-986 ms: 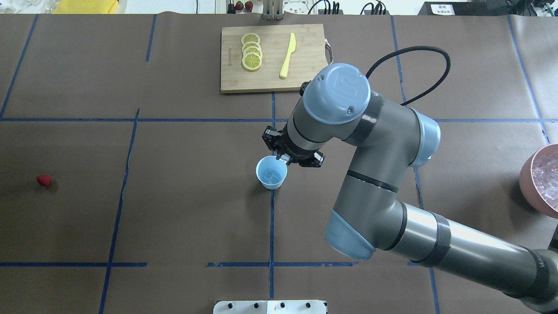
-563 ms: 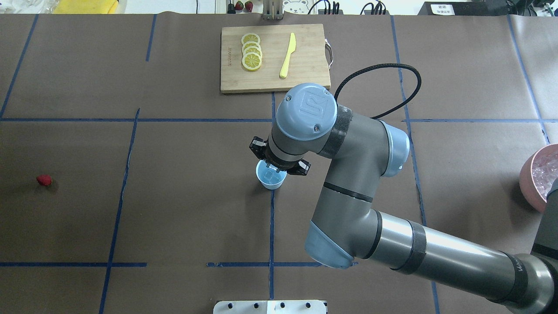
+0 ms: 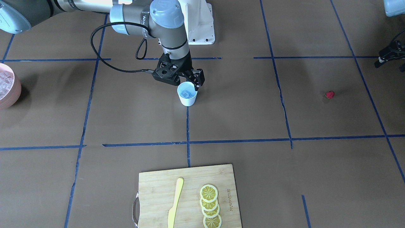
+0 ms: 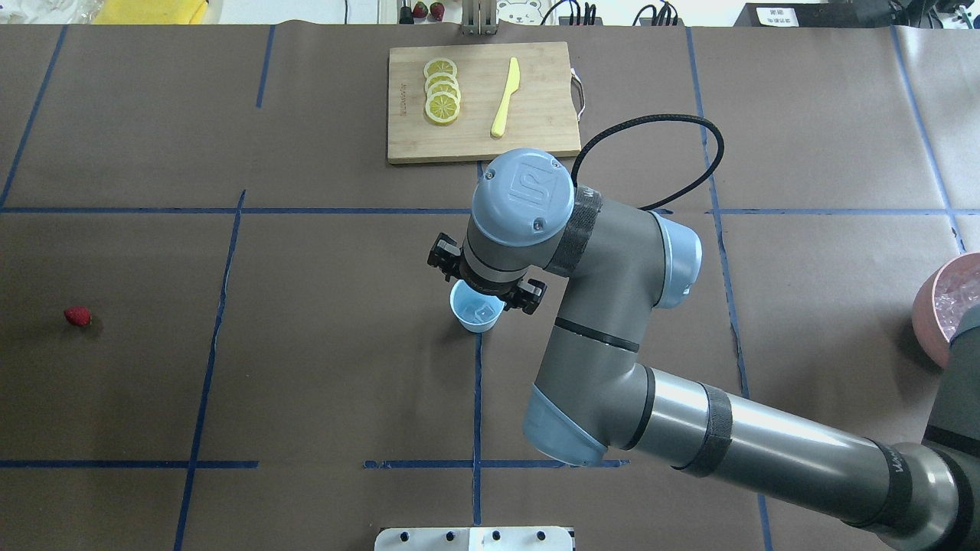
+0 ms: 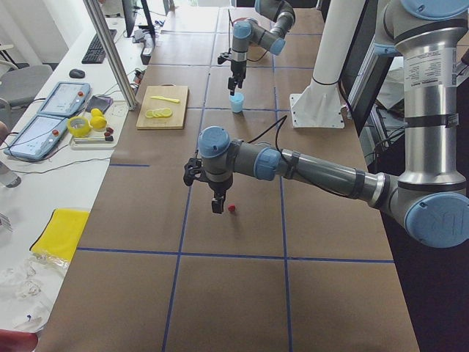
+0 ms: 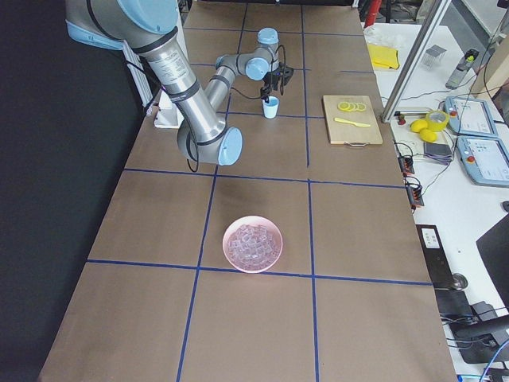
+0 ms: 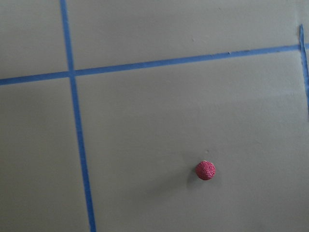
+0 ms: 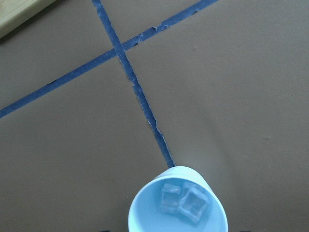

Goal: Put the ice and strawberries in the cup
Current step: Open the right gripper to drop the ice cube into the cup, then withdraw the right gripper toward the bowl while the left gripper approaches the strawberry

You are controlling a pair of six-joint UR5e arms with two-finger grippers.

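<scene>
The pale blue cup (image 4: 476, 315) stands at the table's middle on a blue tape line. Two clear ice cubes (image 8: 186, 203) lie in its bottom. My right gripper (image 3: 190, 82) hangs just above the cup's rim on the robot's side, open and holding nothing; in the overhead view its fingers show on both sides of the wrist. The red strawberry (image 4: 76, 316) lies alone on the brown paper far to the left. My left gripper (image 3: 389, 57) hovers near the strawberry (image 7: 205, 170), open and empty, with its fingers outside the left wrist view.
A pink bowl (image 6: 232, 231) full of ice sits at the table's right end. A wooden cutting board (image 4: 536, 115) with lemon slices (image 4: 442, 92) and a yellow knife (image 4: 505, 96) lies at the far side, beyond the cup.
The right wrist has swung left and toward the robot, so it now sits over the cup's far rim. Cup and strawberry have not moved.
</scene>
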